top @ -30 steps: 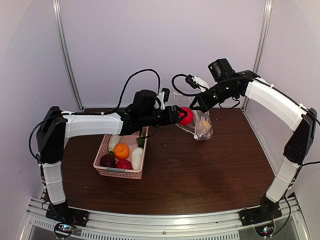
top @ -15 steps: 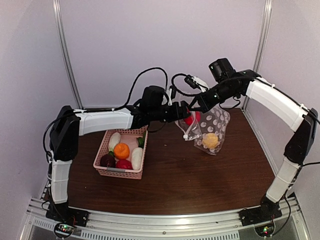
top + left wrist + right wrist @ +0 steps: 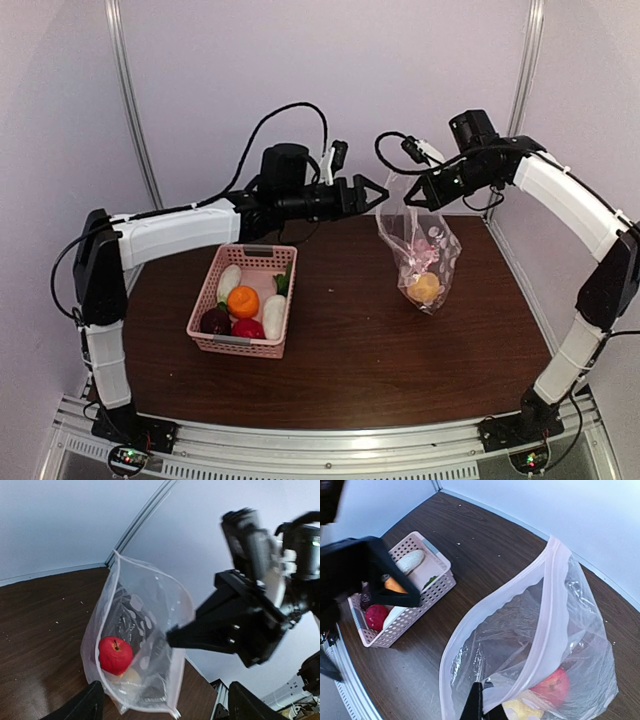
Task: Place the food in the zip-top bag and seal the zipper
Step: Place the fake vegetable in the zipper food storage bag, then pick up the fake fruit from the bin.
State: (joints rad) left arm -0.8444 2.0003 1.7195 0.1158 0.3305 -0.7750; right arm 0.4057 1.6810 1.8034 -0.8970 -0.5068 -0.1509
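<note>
My right fingers [image 3: 474,707] clamp the zip-top bag [image 3: 425,245] by its rim; slipping could spill the apple [image 3: 115,654]. Left fingers [image 3: 82,707] spread, empty.

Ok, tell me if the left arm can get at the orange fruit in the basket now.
Probably yes. The left gripper hangs empty, jaws open, and the orange fruit lies uncovered in the open-topped pink basket. The arm would only need to pull back toward its base.

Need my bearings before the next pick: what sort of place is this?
Probably a lab test booth, not a kitchen: plain white panel walls with aluminium posts, a dark wood table, and toy food in a pink basket.
</note>
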